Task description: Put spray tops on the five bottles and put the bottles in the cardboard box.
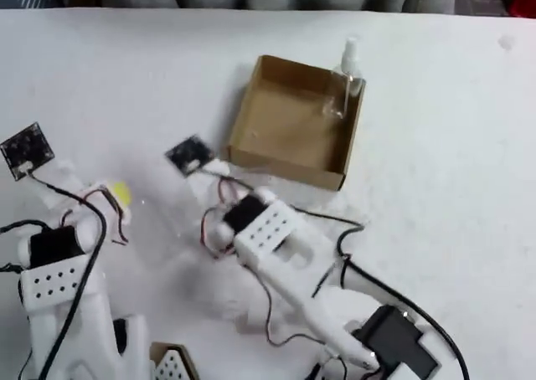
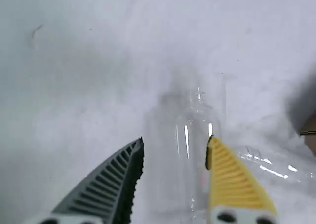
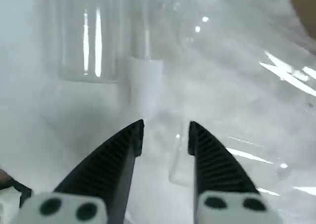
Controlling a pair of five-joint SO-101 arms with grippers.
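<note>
A clear bottle (image 2: 185, 145) sits on the white table between the tips of my left gripper (image 2: 174, 157), whose grey and yellow fingers stand open on either side of it; I cannot tell if they touch it. My right gripper (image 3: 166, 135) is open by a narrow gap, low over the table, with a white spray top (image 3: 145, 81) just beyond its tips and a clear bottle (image 3: 89, 36) behind that. In the high view the cardboard box (image 1: 251, 104) lies mid-table, and one bottle with a spray top (image 1: 346, 77) leans in its far right corner.
Another clear bottle (image 2: 269, 165) lies on the table beside the left gripper. Both arms (image 1: 276, 238) crowd the near side in front of the box, with loose cables around them. The white table (image 1: 444, 171) stretches right of the box.
</note>
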